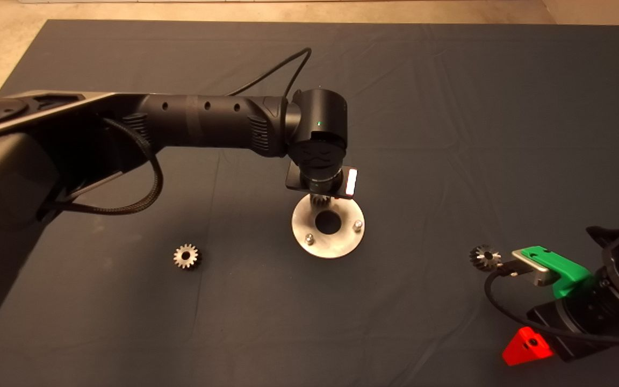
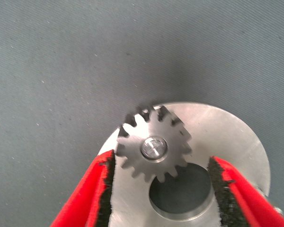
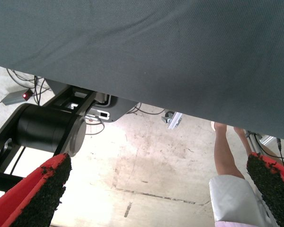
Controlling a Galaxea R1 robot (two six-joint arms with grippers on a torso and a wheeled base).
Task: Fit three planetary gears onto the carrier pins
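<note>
A dark grey mat (image 1: 449, 107) covers the surface, its cloth lightly creased, with pale bare floor (image 1: 180, 8) showing past its far edge. Near the middle of the mat lies the shiny ring-shaped disc (image 1: 309, 226) with its round centre hole.

The left arm reaches in over the mat and its wrist hangs directly above the far part of the disc. In the left wrist view the left pincer (image 2: 163, 189) is partly open, its two red fingers (image 2: 83, 198) standing either side of a gear (image 2: 154, 146) with a clear gap on the right side; on the other side the pad sits very close to the teeth, and whether it touches I cannot tell. This gear sits flat on the disc with a carrier pin (image 2: 154, 147) showing through its bore. Two more carrier pins (image 1: 358, 224) stand bare on the near half of the disc.

A second gear (image 1: 187, 256) lies on the mat well to the left of the disc. A third gear (image 1: 484, 257) lies to the right, just beside the parked right arm.

The right pincer (image 3: 156, 194) waits at the lower right edge of the mat, open wide and holding nothing. Its wrist view shows the mat's edge, a stained concrete floor (image 3: 146, 161), cables, a black machine base (image 3: 47, 127), and a person's leg (image 3: 225, 151).
</note>
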